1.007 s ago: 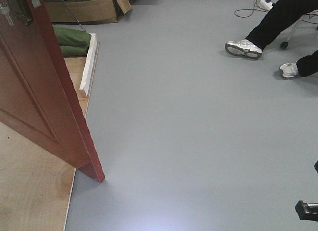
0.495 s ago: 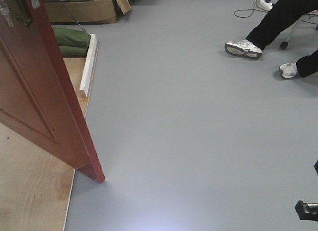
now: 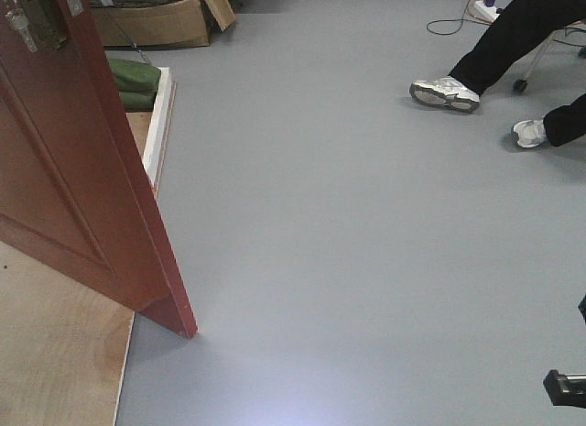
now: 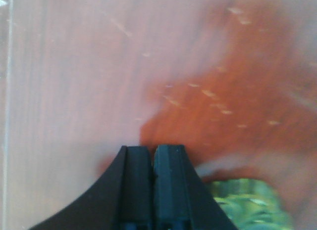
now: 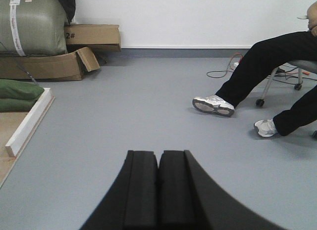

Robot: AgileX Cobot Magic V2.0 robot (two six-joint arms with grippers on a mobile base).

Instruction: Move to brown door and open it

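Note:
The brown door (image 3: 73, 169) stands ajar at the left of the front view. Its free edge runs down to a bottom corner near the grey floor, and a tarnished lock plate (image 3: 26, 23) shows at the top left. In the left wrist view the glossy, blurred brown door (image 4: 237, 81) fills the frame just beyond my left gripper (image 4: 152, 149), which is shut with nothing between its fingers. Whether it touches the door I cannot tell. My right gripper (image 5: 158, 153) is shut and empty, pointing over bare floor away from the door.
A pale plywood board (image 3: 55, 362) lies under the door, with a white brace (image 3: 157, 124) along its edge. Green bags (image 3: 133, 78) and a cardboard box (image 3: 156, 23) sit behind. A seated person's legs and shoes (image 3: 444, 93) are at the far right, near a cable (image 3: 453, 23).
The front view has shifted slightly. The door's upper edge and lock plate sit a little further right, and the box and shoes a little further left. Both grippers look the same.

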